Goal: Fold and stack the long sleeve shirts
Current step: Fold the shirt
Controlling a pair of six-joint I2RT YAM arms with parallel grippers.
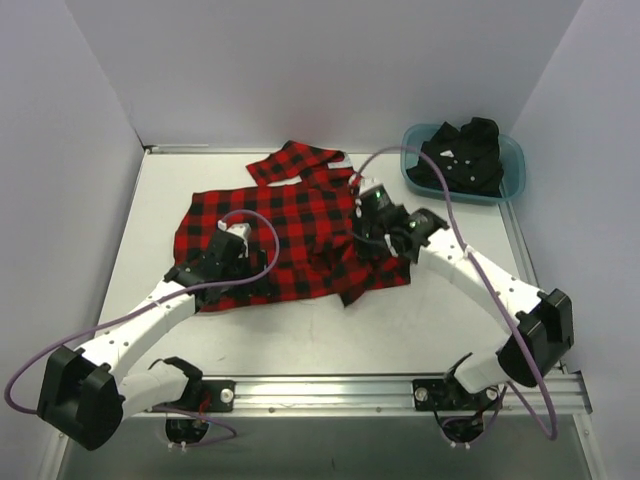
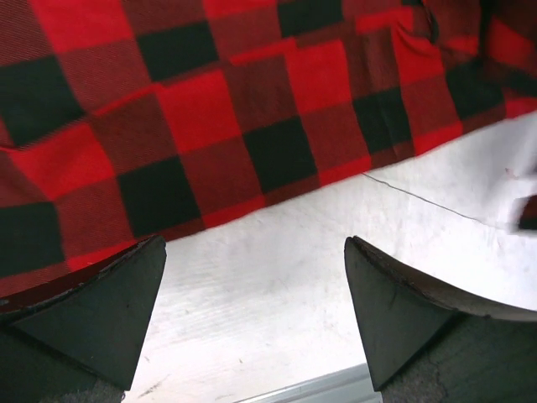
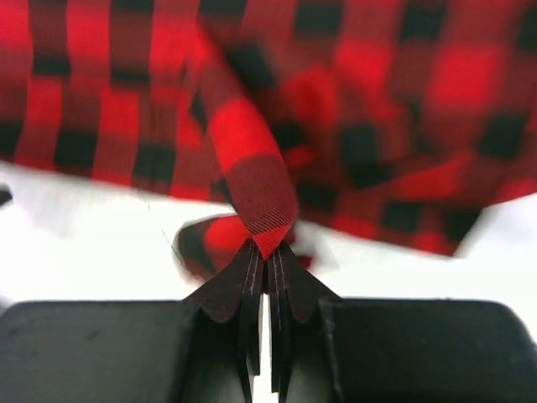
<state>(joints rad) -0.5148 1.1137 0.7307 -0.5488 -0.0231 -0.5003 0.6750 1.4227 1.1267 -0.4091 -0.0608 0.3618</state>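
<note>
The red-and-black flannel shirt [image 1: 290,230] lies spread, partly rumpled, across the middle of the counter [image 1: 330,330], with what looks like a sleeve [image 1: 295,160] thrown out at its far edge. It is soft, light cloth, I judge, that will sag and drag rather than hold a crease, so I should take it by a hem, corner or doubled edge, not mid-panel. My right pincer [image 3: 267,252] is clenched on a narrow fold of the flannel near the shirt's right side, the cloth bunching up from the tips. My left pincer [image 2: 254,252] stands released, its jaws wide apart over bare counter just beside the near hem and grasping nothing. The black shirt [image 1: 465,155] sits crumpled in the teal tub [image 1: 512,175] at the far right, well apart from the flannel. A purple cable [image 1: 265,235] loops over the cloth by my left wrist and might snag a lifted edge.
</note>
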